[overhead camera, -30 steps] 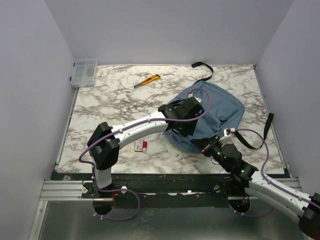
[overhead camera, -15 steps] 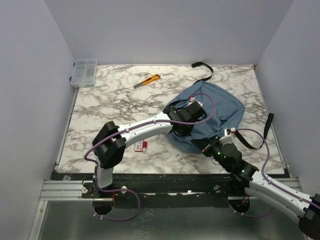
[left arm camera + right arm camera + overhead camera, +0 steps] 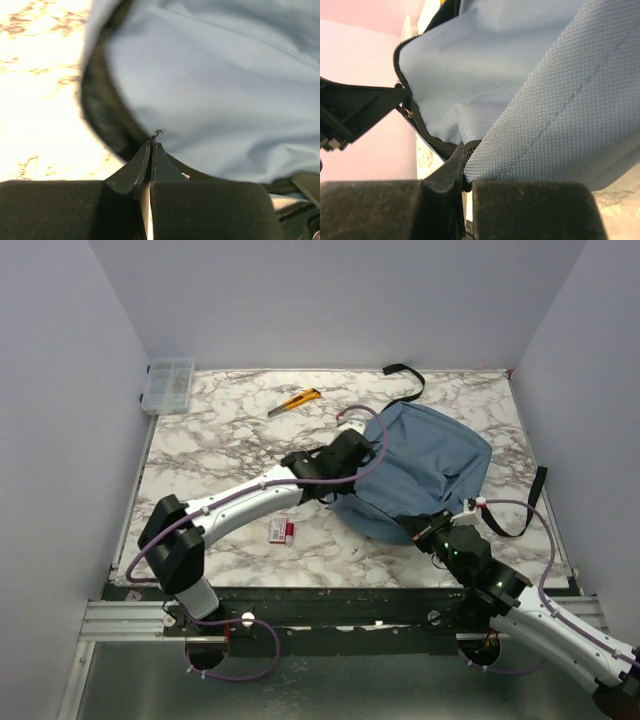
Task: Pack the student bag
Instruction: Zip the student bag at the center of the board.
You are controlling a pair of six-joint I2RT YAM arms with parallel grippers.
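The student bag (image 3: 430,465) is a dusty-blue backpack lying on the right half of the marble table. My left gripper (image 3: 358,454) is at the bag's left edge, shut on a small dark zipper pull (image 3: 156,133) that sticks out between its tips (image 3: 151,145). The blue fabric (image 3: 225,90) and the dark zipper band fill the left wrist view. My right gripper (image 3: 425,530) is at the bag's near edge, shut (image 3: 465,150) on the zipper seam and fabric (image 3: 520,65) there. In the right wrist view the left gripper (image 3: 402,95) holds the same zipper line further along.
A yellow utility knife (image 3: 296,400) lies at the back middle. A clear plastic organiser box (image 3: 168,385) stands in the back left corner. A small red-and-white item (image 3: 282,531) lies near the front. Black straps (image 3: 405,375) trail off the bag at the back and right (image 3: 537,490).
My left gripper has closed from part open onto the zipper pull and drawn back to the left, off the top of the bag. The right arm has shifted slightly right and nearer.
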